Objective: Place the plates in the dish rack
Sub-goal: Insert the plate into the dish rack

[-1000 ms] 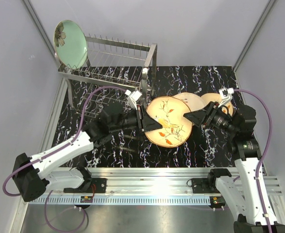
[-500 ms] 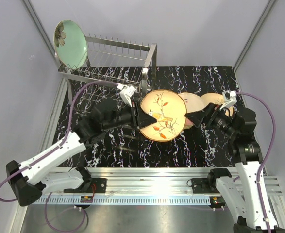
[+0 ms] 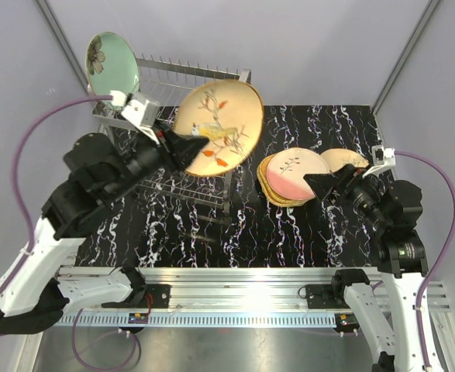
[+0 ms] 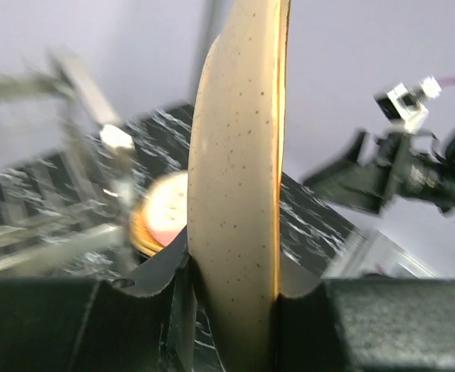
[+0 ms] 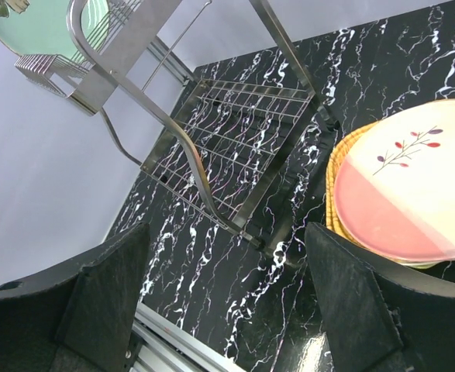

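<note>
My left gripper (image 3: 182, 147) is shut on the rim of a beige floral plate (image 3: 219, 128) and holds it tilted in the air over the right end of the silver wire dish rack (image 3: 184, 89). In the left wrist view the plate (image 4: 239, 170) stands edge-on between the fingers. A mint-green flower plate (image 3: 112, 68) stands upright at the rack's far left end. A stack of plates with a pink-cream one (image 3: 294, 173) on top lies on the black mat; it also shows in the right wrist view (image 5: 413, 194). My right gripper (image 3: 320, 186) is open and empty beside that stack.
Orange woven plates (image 3: 267, 186) sit under the pink-cream one, another plate (image 3: 343, 159) behind it. The black marbled mat (image 3: 211, 225) covers the table. The rack's end frame (image 5: 196, 167) and lower wire shelf (image 5: 243, 124) show in the right wrist view. Grey walls enclose the sides.
My left arm has taken the beige floral plate from the right gripper in mid-air and swung it up and left over the rack. The right gripper has drawn back slightly to the right.
</note>
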Tool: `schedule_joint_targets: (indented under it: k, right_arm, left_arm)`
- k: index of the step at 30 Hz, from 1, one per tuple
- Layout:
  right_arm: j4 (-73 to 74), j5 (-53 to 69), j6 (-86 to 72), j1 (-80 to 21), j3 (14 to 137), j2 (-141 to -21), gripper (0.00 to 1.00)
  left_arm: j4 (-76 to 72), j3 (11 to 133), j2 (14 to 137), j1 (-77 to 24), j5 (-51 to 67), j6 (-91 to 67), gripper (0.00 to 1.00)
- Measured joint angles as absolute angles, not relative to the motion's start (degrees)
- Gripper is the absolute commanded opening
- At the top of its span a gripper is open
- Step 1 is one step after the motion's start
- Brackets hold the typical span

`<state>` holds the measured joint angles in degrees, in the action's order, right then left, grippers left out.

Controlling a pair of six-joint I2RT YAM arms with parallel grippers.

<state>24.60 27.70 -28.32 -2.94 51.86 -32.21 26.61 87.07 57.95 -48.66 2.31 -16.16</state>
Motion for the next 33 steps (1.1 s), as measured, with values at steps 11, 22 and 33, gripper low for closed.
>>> schedule_joint_targets:
  k: [11,22,33]
  right_arm:
    - [18.63,31.86,-30.11,-2.94,50.24,-38.37,0.88]
    - [13.93,36.38,-33.36,-3.20,46.63,-41.17,0.87]
    - [12.67,37.10,-33.45,-4.91,45.78,-41.85,0.88]
  left_arm:
    - [30.24,104.68,62.57,-48.23,-22.26,8.78,0.00]
    - [34.02,115.46,77.78,-19.84,-14.33,9.37,0.00]
    - [36.18,117.71,83.29,-0.40,1.39,2.83,0.00]
